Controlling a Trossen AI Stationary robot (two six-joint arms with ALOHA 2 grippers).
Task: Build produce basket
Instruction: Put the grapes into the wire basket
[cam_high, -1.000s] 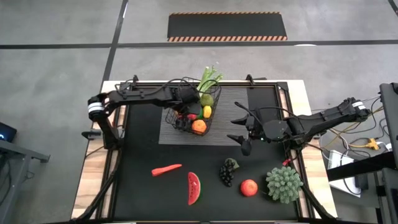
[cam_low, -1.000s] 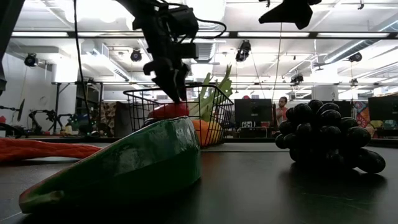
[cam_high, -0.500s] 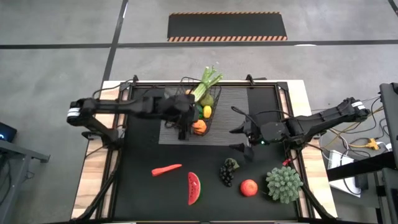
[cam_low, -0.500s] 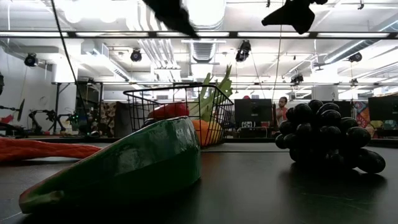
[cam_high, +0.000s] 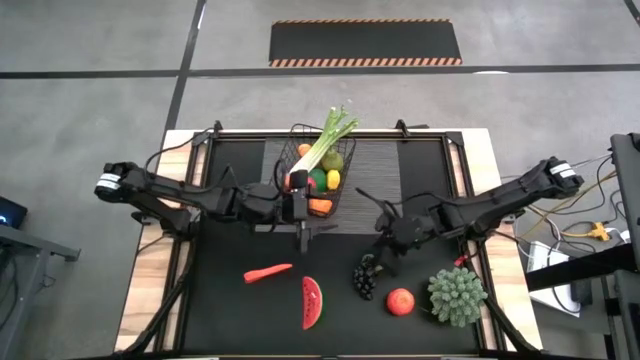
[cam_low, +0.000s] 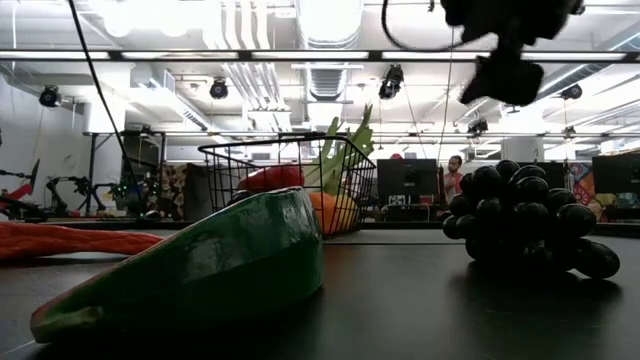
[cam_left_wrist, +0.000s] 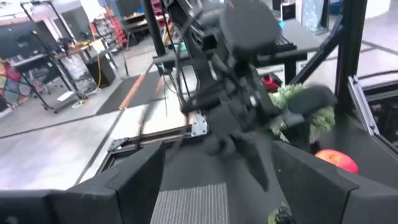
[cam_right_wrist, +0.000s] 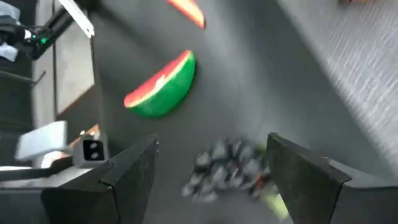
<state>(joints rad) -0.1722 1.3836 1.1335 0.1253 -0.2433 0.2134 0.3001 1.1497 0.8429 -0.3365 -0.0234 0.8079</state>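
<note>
High view: the left arm reaches across the tabletop (cam_high: 225, 270) from its left edge, its end effector (cam_high: 305, 228) just in front of the basket (cam_high: 316, 180), fingers spread with nothing between them. The right arm stretches in from the right edge, its end effector (cam_high: 384, 240) hanging directly above the dark grapes (cam_high: 366, 276), fingers parted and empty. The basket sits on the grey ribbed mat (cam_high: 375, 175) and holds an orange (cam_high: 319, 206), a lemon (cam_high: 333, 179), a lime (cam_high: 318, 181) and a leek (cam_high: 327, 143) that leans out over its far rim. Loose on the tabletop lie a carrot (cam_high: 267, 271), a watermelon slice (cam_high: 312, 302), a red apple (cam_high: 400, 301) and a spiky green plant (cam_high: 456, 295).

The low view shows the watermelon slice's green rind (cam_low: 215, 265) close up, the grapes (cam_low: 525, 220) to its right and the basket (cam_low: 290, 185) behind. The right wrist view looks down between its spread fingers (cam_right_wrist: 134, 171) at the grapes (cam_right_wrist: 227, 168), with the watermelon slice (cam_right_wrist: 161, 87) beyond. The left wrist view faces the right arm, with the apple (cam_left_wrist: 336, 160) past it.
</note>
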